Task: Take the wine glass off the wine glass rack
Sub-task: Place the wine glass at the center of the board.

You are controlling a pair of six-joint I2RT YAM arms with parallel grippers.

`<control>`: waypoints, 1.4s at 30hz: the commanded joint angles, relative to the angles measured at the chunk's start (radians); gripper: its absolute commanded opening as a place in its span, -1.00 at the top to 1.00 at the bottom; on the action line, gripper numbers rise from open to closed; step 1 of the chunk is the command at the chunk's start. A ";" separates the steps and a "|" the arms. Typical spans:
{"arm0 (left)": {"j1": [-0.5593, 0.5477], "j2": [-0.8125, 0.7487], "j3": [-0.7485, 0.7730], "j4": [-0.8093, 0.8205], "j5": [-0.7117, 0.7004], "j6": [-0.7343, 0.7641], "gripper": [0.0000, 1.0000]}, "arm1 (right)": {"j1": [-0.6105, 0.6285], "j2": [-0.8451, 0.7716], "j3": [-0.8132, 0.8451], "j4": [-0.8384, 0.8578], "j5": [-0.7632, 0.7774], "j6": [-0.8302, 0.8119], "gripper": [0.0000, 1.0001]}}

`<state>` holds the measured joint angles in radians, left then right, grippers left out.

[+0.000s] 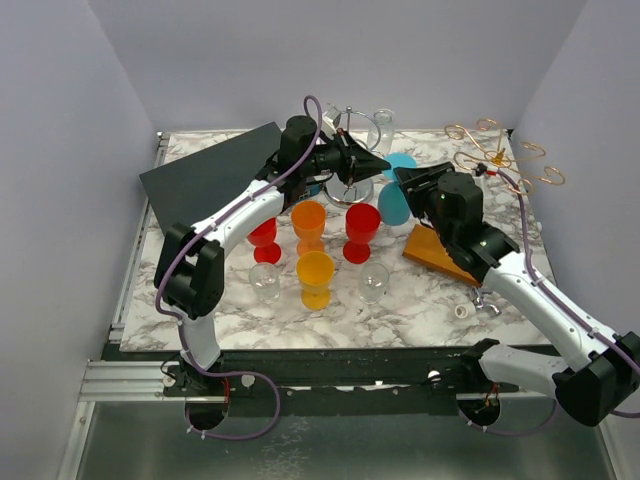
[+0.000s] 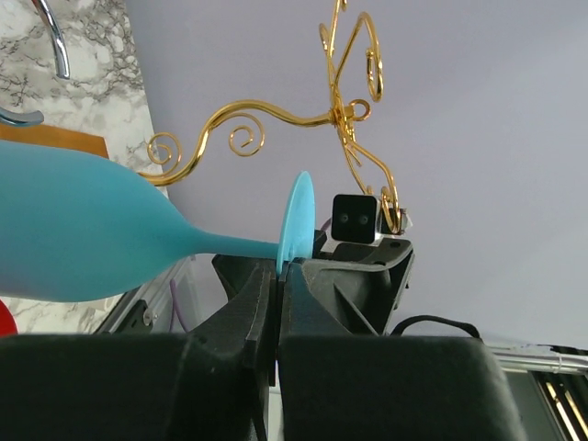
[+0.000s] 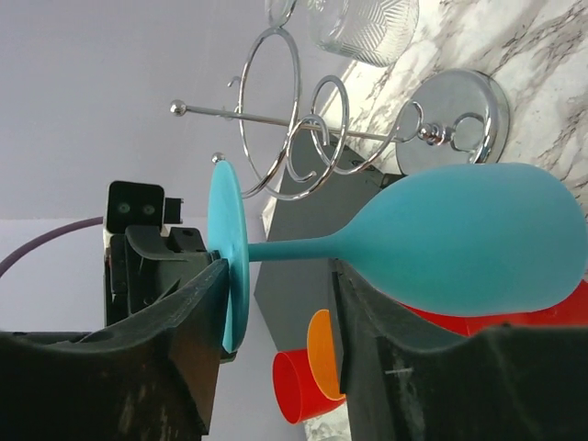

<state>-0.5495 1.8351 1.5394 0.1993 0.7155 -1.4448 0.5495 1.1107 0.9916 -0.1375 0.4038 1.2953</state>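
Note:
A teal wine glass (image 1: 393,204) hangs upside down in the air between both grippers, beside the chrome wire rack (image 1: 349,152) and off it. My left gripper (image 2: 280,272) is shut on the rim of the glass's round foot; the bowl (image 2: 83,239) points down. My right gripper (image 3: 280,289) is open, with one finger at the foot (image 3: 226,253) and the other beside the bowl (image 3: 478,239), and the stem passes between them. The chrome rack (image 3: 294,138) stands behind the glass in the right wrist view. In the top view the left gripper (image 1: 377,162) and right gripper (image 1: 405,180) meet at the glass.
Red (image 1: 361,228), orange (image 1: 308,222), yellow (image 1: 315,276) and clear (image 1: 373,282) glasses stand in the middle of the table. A dark board (image 1: 210,172) lies at the back left. A wooden block (image 1: 437,255) and a gold wire rack (image 1: 500,155) are on the right.

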 commanded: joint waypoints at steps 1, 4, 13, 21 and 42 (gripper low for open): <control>-0.006 -0.016 -0.016 0.078 0.025 -0.023 1.00 | 0.000 -0.005 0.073 -0.057 0.056 -0.128 -0.04; -0.005 -0.022 -0.022 0.081 0.016 -0.021 1.00 | -0.001 -0.008 0.096 -0.090 0.062 -0.145 -0.13; -0.005 -0.033 -0.035 0.085 0.005 -0.023 1.00 | -0.001 -0.032 0.096 -0.137 0.050 -0.177 -0.22; -0.004 -0.042 -0.040 0.084 0.006 -0.020 1.00 | 0.000 -0.072 0.054 -0.164 0.039 -0.206 -0.31; -0.010 -0.101 -0.117 0.133 0.014 -0.049 1.00 | -0.001 -0.134 0.014 -0.226 -0.062 -0.359 -0.49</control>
<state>-0.5518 1.7950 1.4578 0.2676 0.7158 -1.4765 0.5499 1.0180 1.0252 -0.3149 0.3485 0.9855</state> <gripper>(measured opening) 0.020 0.738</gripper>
